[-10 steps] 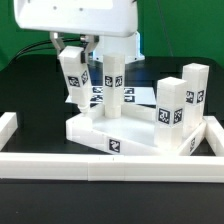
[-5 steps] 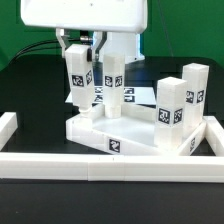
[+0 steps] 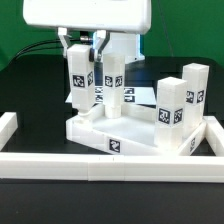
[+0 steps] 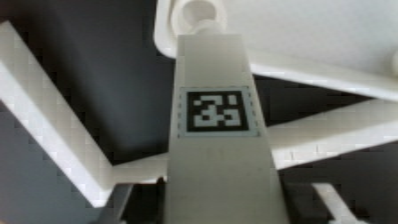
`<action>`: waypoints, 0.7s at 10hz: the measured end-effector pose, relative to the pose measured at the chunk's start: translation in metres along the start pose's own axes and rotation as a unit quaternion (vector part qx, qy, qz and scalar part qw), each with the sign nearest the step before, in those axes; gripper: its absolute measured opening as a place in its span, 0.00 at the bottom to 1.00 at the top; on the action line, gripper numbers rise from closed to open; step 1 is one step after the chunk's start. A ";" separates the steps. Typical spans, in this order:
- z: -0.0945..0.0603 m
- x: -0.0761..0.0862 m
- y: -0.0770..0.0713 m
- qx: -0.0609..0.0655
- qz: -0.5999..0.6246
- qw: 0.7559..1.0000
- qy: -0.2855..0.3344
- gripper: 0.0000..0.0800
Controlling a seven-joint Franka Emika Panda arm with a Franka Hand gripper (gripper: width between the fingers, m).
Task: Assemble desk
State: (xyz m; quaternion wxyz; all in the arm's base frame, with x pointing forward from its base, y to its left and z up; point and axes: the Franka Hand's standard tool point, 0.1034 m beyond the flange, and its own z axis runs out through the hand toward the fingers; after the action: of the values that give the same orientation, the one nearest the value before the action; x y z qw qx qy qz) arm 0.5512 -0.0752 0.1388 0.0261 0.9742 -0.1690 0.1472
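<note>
Black table (image 3: 30, 90) bears tabletop (image 3: 120, 135); claw (image 3: 78, 45) grips a leg (image 3: 76, 80).

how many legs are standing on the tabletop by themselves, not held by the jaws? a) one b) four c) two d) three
d) three: one leg stands beside the held one and two more stand at the exterior view's right of the tabletop, while the gripper holds the fourth leg tilted over the corner at the exterior view's left.

The arm is reaching down at a slight tilt, its pincer (image 3: 79, 42) clamping a leg (image 3: 76, 76) between both fingers.
</note>
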 end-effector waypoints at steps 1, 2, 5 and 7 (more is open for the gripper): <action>0.001 0.000 0.000 -0.001 -0.001 1.000 0.001 0.36; 0.003 -0.001 0.000 -0.002 -0.004 1.000 0.002 0.36; 0.009 -0.004 0.003 -0.007 -0.016 1.000 0.002 0.36; 0.013 -0.006 0.004 -0.010 -0.020 1.000 0.000 0.36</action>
State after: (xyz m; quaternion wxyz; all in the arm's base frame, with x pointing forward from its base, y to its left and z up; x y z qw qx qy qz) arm 0.5478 -0.0787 0.1250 0.0383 0.9771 -0.1513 0.1448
